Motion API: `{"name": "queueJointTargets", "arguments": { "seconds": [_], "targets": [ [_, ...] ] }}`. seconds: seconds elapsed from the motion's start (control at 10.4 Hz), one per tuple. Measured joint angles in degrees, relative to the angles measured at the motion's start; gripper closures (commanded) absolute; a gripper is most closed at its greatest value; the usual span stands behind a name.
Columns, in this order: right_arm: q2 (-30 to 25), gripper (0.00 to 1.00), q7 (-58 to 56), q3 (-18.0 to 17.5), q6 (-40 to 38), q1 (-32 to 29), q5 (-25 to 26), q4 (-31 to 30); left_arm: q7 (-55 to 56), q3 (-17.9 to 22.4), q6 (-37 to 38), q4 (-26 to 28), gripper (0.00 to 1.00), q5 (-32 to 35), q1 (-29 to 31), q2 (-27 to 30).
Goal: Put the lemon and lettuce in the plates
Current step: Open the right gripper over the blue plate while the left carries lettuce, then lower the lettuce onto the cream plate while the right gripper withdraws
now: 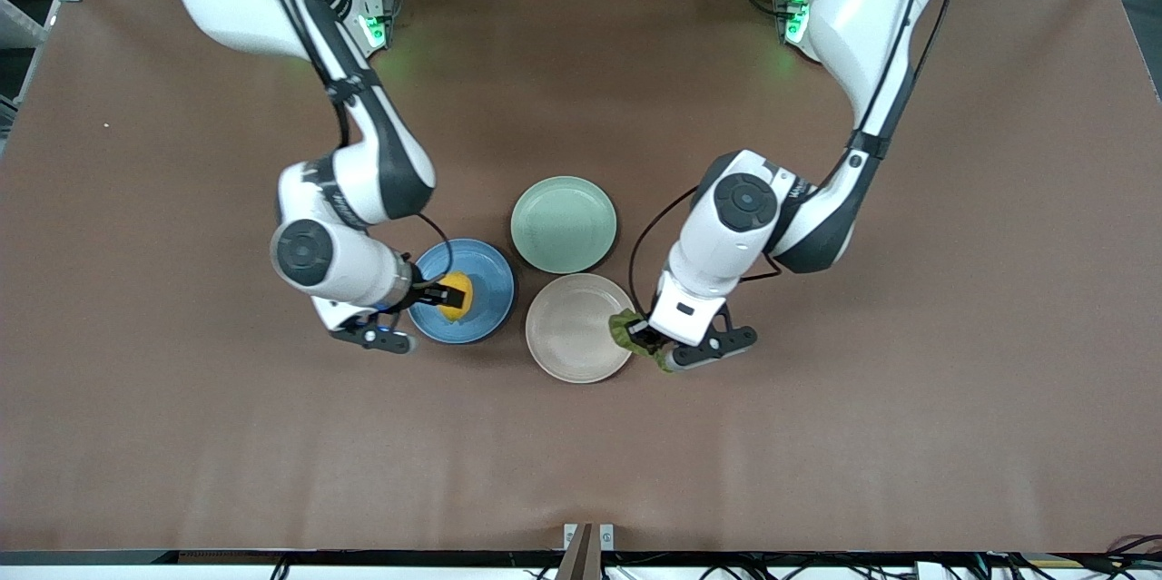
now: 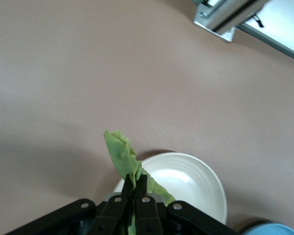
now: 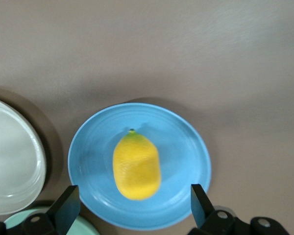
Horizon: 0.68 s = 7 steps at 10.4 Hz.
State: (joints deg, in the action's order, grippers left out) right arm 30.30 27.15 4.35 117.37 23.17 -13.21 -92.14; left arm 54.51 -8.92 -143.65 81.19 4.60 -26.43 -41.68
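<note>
A yellow skin, greenish at its pointed tip, is shown by the lemon (image 3: 136,166) between the spread black fingers of the right gripper (image 3: 132,208); a plain blue is worn by the plate (image 3: 186,152) beneath it; a crinkled green is seen on the lettuce (image 2: 121,154) pinched in the black left gripper (image 2: 135,188); a pale beige-pink is shown by the plate (image 2: 201,181) below that gripper; the table (image 1: 817,435) is covered in dull brown.

Brown desk (image 1: 182,426) is carrying three plates clustered mid-desk: blue plate (image 1: 486,312), beige plate (image 1: 567,335), mint-green plate (image 1: 564,224) sitting farthest from camera.
</note>
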Motion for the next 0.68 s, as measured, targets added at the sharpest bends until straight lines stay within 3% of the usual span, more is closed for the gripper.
{"name": "queueJointTargets", "arguments": {
  "seconds": [0.48, 0.58, 0.68],
  "targets": [
    [-4.77, 0.0, -13.44, -2.41, -6.29, -10.44, 1.96, -0.16, 3.36, 0.27, -10.48, -0.08, 1.0, 0.0, -4.53, -4.97],
    [-5.69, 0.0, -14.43, -2.54, -6.62, -11.79, 5.24, -0.76, 3.94, 0.28, -11.52, -0.09, 0.32, 0.0, -4.97, -5.75],
    [-6.86, 0.0, -15.41, -2.71, -6.71, -13.23, 7.41, -1.82, 4.8, 0.27, -12.13, -0.09, 0.0, 0.0, -5.65, -6.33]
  ]
}}
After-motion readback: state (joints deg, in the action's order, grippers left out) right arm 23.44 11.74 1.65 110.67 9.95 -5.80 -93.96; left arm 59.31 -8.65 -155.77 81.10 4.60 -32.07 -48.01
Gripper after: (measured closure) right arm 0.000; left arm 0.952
